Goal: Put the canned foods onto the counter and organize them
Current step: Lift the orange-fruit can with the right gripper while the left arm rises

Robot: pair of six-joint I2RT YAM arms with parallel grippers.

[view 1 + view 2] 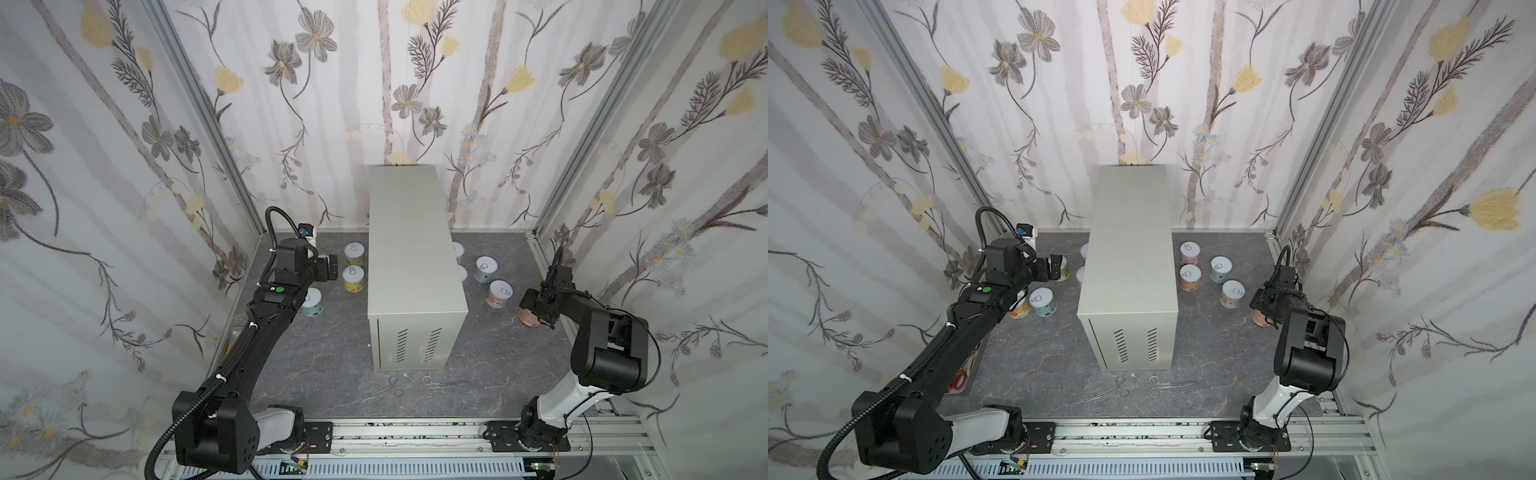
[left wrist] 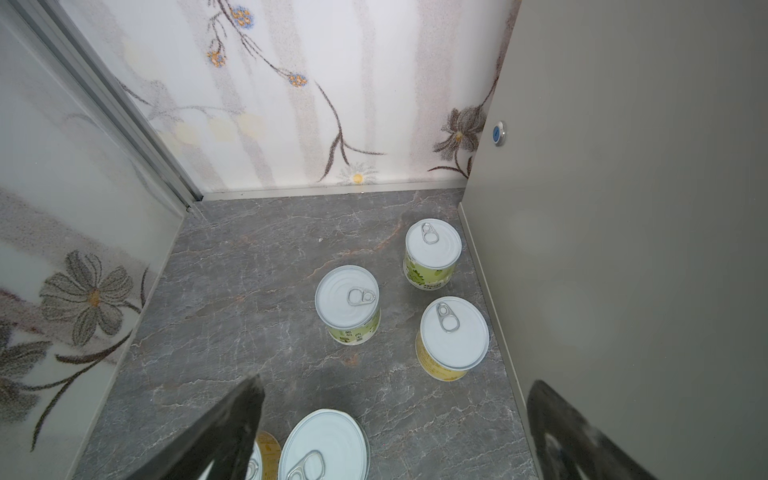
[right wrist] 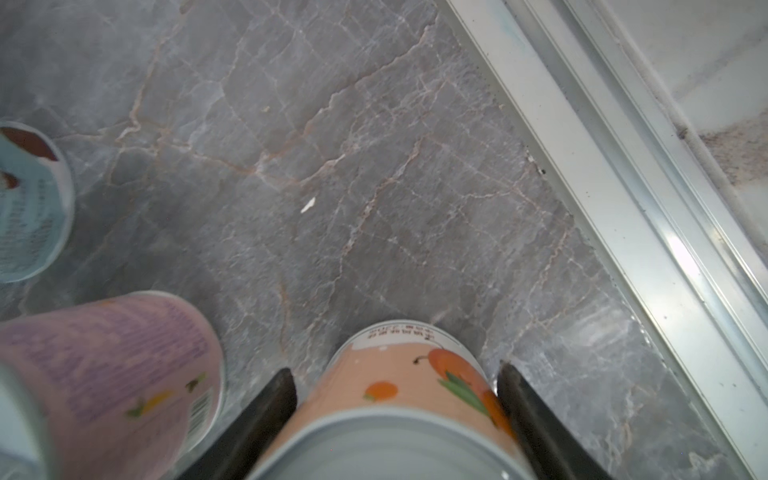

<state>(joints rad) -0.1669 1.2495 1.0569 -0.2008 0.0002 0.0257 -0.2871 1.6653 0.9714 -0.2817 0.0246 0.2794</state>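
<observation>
The counter point(image 1: 409, 257) is a tall light-grey cabinet in the middle of the dark marbled floor, and its top is bare. My right gripper point(image 3: 395, 372) is shut on an orange can point(image 3: 399, 386) standing on the floor to the right of the counter point(image 1: 1129, 249); in a top view the can point(image 1: 528, 318) shows under the wrist. A pink can point(image 3: 116, 365) and a light-blue can point(image 3: 29, 203) stand close by. My left gripper point(image 2: 397, 384) hangs open above the cans left of the counter: two green ones, two yellow ones and a light-blue one.
Two more cans point(image 1: 1190, 251) point(image 1: 1190, 276) stand against the counter's right side. Scissors point(image 1: 440, 384) and forceps point(image 1: 390, 388) lie on the floor in front of it. An aluminium rail point(image 3: 623, 208) edges the floor on the right, and a metal tray point(image 1: 963, 374) sits under the left arm.
</observation>
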